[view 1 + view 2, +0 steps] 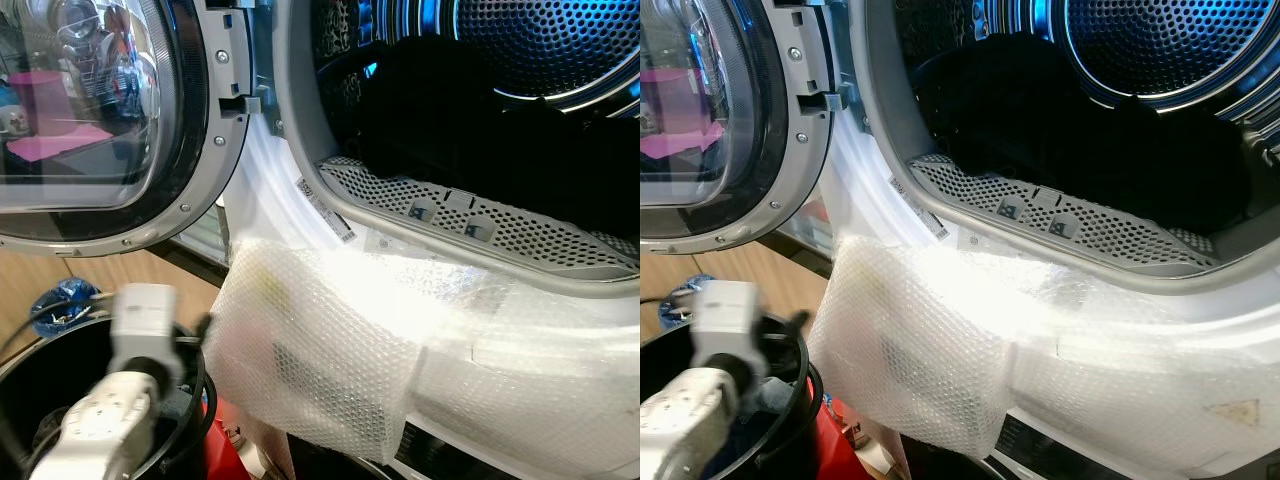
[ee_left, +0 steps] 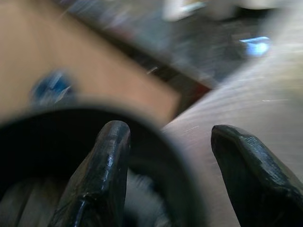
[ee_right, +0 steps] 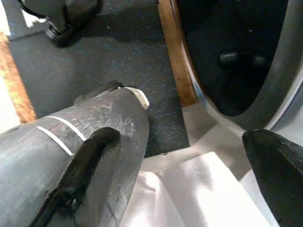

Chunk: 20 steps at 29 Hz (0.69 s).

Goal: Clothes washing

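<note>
Loading step: left pincer, released and empty, is held over black basket lower left; clothes must be grasped for drum.

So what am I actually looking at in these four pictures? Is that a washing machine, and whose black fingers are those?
Yes, a front-loading washing machine with its round door swung open. The two top pictures come from cameras on a walking robot's head, looking down. Dark clothes lie inside the drum, and bubble wrap hangs over the machine's front. At lower left the robot's left arm reaches over a black basket.

The other two pictures come from cameras on its wrists. The black prongs are gripper fingers. The left gripper is open over the basket, holding nothing. The right gripper is also open and empty, hanging above the floor.
</note>
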### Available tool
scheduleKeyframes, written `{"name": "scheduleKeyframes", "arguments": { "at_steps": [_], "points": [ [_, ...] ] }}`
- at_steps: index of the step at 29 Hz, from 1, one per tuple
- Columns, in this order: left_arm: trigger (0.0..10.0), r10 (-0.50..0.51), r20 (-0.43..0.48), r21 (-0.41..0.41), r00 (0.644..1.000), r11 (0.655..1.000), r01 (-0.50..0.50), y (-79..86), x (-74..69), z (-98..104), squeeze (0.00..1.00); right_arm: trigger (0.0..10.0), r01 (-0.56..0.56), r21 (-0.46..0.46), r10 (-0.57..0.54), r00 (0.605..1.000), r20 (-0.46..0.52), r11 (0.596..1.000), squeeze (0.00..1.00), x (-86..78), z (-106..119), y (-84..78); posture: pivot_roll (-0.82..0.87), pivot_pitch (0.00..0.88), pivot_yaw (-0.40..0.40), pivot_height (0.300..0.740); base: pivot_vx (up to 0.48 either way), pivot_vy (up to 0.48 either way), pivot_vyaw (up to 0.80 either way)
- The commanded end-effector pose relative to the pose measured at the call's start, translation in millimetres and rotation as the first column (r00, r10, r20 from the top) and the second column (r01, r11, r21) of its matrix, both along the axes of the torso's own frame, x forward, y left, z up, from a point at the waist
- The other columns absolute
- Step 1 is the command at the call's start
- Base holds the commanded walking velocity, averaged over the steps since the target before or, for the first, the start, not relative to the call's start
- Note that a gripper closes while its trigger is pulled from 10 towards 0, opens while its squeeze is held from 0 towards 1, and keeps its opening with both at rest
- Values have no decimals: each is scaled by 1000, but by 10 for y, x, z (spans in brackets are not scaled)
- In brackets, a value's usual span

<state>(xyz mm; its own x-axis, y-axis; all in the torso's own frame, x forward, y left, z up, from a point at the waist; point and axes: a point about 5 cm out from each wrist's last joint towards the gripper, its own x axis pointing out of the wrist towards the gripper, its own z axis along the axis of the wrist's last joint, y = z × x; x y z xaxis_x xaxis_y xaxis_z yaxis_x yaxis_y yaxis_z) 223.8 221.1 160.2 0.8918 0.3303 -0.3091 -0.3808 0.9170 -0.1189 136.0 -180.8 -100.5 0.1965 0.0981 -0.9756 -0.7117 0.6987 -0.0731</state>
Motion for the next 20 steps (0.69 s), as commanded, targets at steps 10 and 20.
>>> {"name": "scheduleKeyframes", "arguments": {
  "at_steps": [10,20],
  "points": [
    [10000,177,-287,-85,942,974,-209,261,-377,-554,0,10000,74,-106,-69,997,44,992,0,-150,-93,17,166,0,-19,740,0,0,0],
    [10000,181,-251,-73,951,976,-205,246,-327,-510,0,10000,744,74,-747,658,97,664,0,101,1,-134,163,0,-21,740,0,0,0]
  ]
}}
